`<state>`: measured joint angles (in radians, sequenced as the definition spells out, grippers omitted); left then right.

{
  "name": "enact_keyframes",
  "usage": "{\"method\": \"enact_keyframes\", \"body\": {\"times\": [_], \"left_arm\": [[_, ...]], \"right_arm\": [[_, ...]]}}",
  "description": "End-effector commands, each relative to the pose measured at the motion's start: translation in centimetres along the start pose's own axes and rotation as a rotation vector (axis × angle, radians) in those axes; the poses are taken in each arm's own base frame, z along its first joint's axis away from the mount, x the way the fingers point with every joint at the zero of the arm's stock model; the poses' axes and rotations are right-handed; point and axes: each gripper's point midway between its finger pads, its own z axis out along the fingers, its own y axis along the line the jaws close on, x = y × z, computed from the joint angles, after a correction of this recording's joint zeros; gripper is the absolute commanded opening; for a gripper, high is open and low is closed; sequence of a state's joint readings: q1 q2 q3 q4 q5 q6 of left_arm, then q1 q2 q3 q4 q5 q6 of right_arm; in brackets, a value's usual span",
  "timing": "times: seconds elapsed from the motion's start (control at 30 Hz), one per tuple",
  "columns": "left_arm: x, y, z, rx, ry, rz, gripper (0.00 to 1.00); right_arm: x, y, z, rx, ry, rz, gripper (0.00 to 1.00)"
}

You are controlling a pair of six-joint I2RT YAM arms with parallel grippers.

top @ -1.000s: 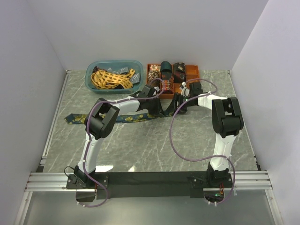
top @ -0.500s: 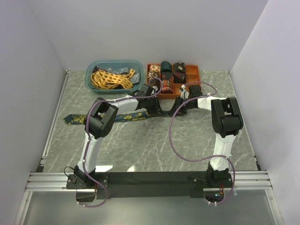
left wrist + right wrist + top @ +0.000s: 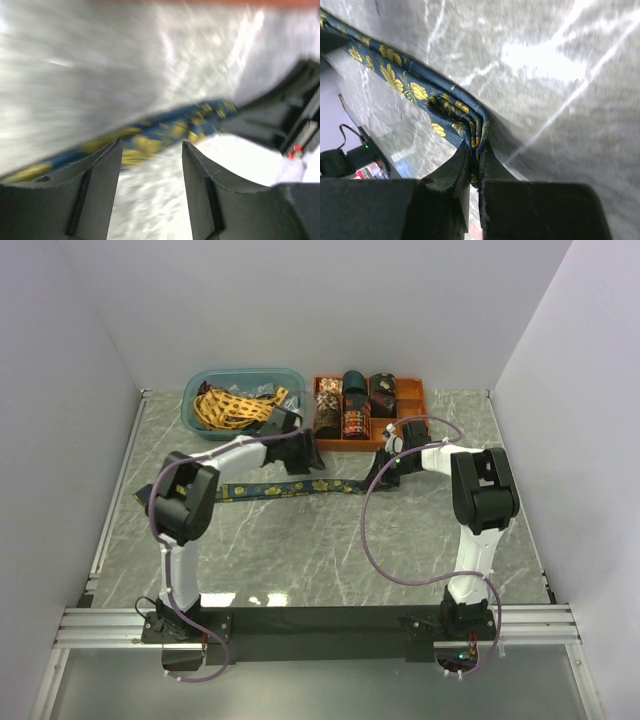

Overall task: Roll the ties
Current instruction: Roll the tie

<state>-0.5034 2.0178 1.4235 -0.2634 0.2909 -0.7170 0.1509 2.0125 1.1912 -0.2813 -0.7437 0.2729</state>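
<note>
A navy tie with gold motifs (image 3: pixel 270 488) lies stretched left to right across the marble table. My right gripper (image 3: pixel 377 476) is at its right end. In the right wrist view this gripper (image 3: pixel 476 152) is shut on the folded end of the tie (image 3: pixel 415 82). My left gripper (image 3: pixel 306 458) hovers just behind the tie's middle. The blurred left wrist view has this gripper (image 3: pixel 151 150) open with nothing between its fingers, and the tie (image 3: pixel 165 130) runs just past the fingertips.
A teal bin (image 3: pixel 196 422) at the back left holds a yellow lattice tie (image 3: pixel 232 408) and other fabric. Beside it an orange tray (image 3: pixel 414 400) holds several rolled ties. Purple cables loop along both arms. White walls close in the table.
The left gripper opened and swung away to the left, off the tie. The right gripper closed on the tie's right end, and the tie now lies uncovered.
</note>
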Motion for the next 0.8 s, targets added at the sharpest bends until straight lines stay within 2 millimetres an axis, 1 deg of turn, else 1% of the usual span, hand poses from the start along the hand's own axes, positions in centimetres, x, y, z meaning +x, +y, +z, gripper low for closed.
{"method": "enact_keyframes", "body": {"times": [0.0, 0.03, 0.1, 0.17, 0.2, 0.27, 0.3, 0.33, 0.37, 0.4, 0.43, 0.47, 0.5, 0.53, 0.57, 0.63, 0.67, 0.7, 0.73, 0.77], "left_arm": [[-3.1, 2.4, -2.8, -0.106, -0.119, 0.072, 0.56], [-3.1, 2.9, -2.8, -0.118, -0.114, 0.071, 0.54], [-2.4, 3.6, -2.5, -0.133, -0.088, 0.078, 0.51], [-1.4, 3.8, -2.3, -0.123, -0.058, 0.069, 0.45], [-0.4, 4.5, -2.0, -0.130, -0.035, 0.061, 0.43], [0.6, 5.0, -2.1, -0.142, -0.016, 0.054, 0.39], [1.5, 5.7, -2.1, -0.159, 0.008, 0.046, 0.37], [1.9, 5.9, -2.3, -0.165, 0.016, 0.046, 0.35], [2.1, 6.0, -2.7, -0.168, 0.012, 0.048, 0.34], [2.8, 6.6, -2.9, -0.183, 0.023, 0.046, 0.33], [3.0, 6.8, -3.1, -0.188, 0.020, 0.046, 0.33], [2.8, 6.7, -3.7, -0.192, 0.005, 0.049, 0.33], [3.5, 7.2, -3.8, -0.205, 0.016, 0.050, 0.32], [3.8, 7.3, -4.0, -0.206, 0.019, 0.049, 0.32], [4.0, 7.4, -4.2, -0.207, 0.020, 0.050, 0.32], [5.0, 7.8, -4.1, -0.212, 0.044, 0.051, 0.32], [5.2, 7.8, -4.2, -0.213, 0.047, 0.050, 0.33], [5.5, 8.0, -4.3, -0.217, 0.049, 0.043, 0.33], [5.1, 7.6, -4.8, -0.211, 0.032, 0.045, 0.34], [4.9, 7.6, -5.1, -0.216, 0.018, 0.046, 0.35]], "right_arm": [[0.7, 0.3, -1.4, 0.064, 0.029, -0.022, 0.00], [0.6, 0.5, -1.5, 0.063, 0.025, -0.020, 0.00], [0.7, 0.6, -1.7, 0.064, 0.026, -0.006, 0.00], [0.5, 0.7, -1.9, 0.070, 0.024, 0.000, 0.00], [0.5, 0.7, -2.1, 0.076, 0.024, 0.003, 0.00], [0.5, 0.5, -2.5, 0.096, 0.035, 0.011, 0.00], [0.4, 0.4, -2.8, 0.106, 0.034, 0.012, 0.00], [0.7, 0.3, -3.3, 0.123, 0.046, 0.019, 0.00], [0.4, 0.2, -3.6, 0.143, 0.040, 0.003, 0.00], [0.3, -0.1, -3.9, 0.162, 0.040, 0.003, 0.00], [0.7, -0.3, -4.2, 0.184, 0.057, 0.004, 0.00], [0.2, -0.6, -4.5, 0.216, 0.050, -0.002, 0.00], [0.0, -0.8, -4.8, 0.233, 0.047, -0.007, 0.00], [0.1, -1.0, -5.2, 0.256, 0.057, -0.002, 0.00], [-0.5, -1.3, -5.5, 0.293, 0.044, -0.014, 0.00], [-0.6, -1.7, -6.1, 0.339, 0.045, -0.014, 0.00], [-1.4, -1.5, -6.5, 0.357, 0.033, -0.027, 0.00], [-1.7, -2.2, -6.9, 0.407, 0.027, -0.031, 0.00], [-1.4, -2.4, -7.1, 0.434, 0.043, -0.033, 0.00], [-2.1, -2.5, -7.6, 0.458, 0.031, -0.042, 0.00]]}}
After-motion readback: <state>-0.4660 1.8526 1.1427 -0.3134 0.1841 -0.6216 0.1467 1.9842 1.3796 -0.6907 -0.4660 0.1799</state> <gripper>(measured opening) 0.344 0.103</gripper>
